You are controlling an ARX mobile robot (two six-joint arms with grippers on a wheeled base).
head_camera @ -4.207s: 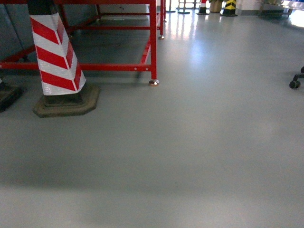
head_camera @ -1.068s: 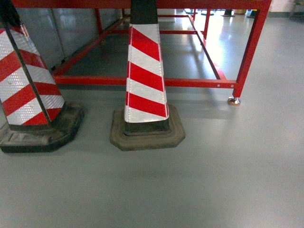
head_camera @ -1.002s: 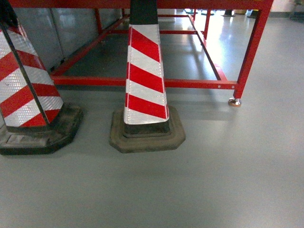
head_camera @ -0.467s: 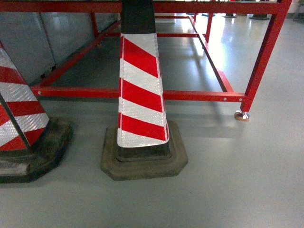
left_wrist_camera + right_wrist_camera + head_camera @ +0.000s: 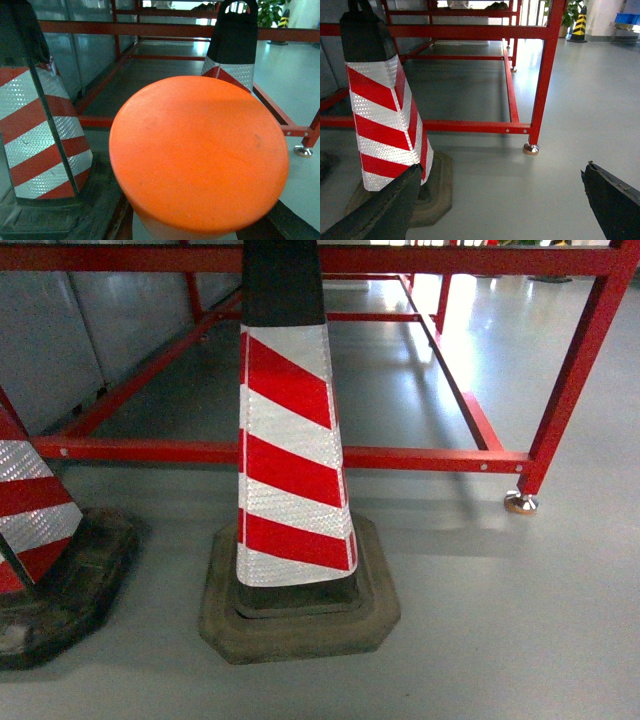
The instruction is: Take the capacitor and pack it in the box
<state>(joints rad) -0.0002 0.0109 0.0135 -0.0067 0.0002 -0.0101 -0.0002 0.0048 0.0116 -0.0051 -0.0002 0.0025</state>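
Two red-and-white striped cones (image 5: 290,470) stand upright on dark bases on the grey floor (image 5: 520,620) — one centre, one (image 5: 35,530) at 9 o'clock — before a red frame (image 5: 420,457). The right pincer (image 5: 502,200) has its fingers wide apart, empty. An orange disc (image 5: 200,155) blocks the left wrist view — that pincer holds it, the capacitor. No box appears.

Red-and-white diagonal stripes on cone (image 5: 290,470), black top, dull olive-brown base (image 5: 300,615). Behind cone, glossy red frame (image 5: 420,457) over pale grey floor (image 5: 520,620). Left of cone, another striped cone (image 5: 200,155).
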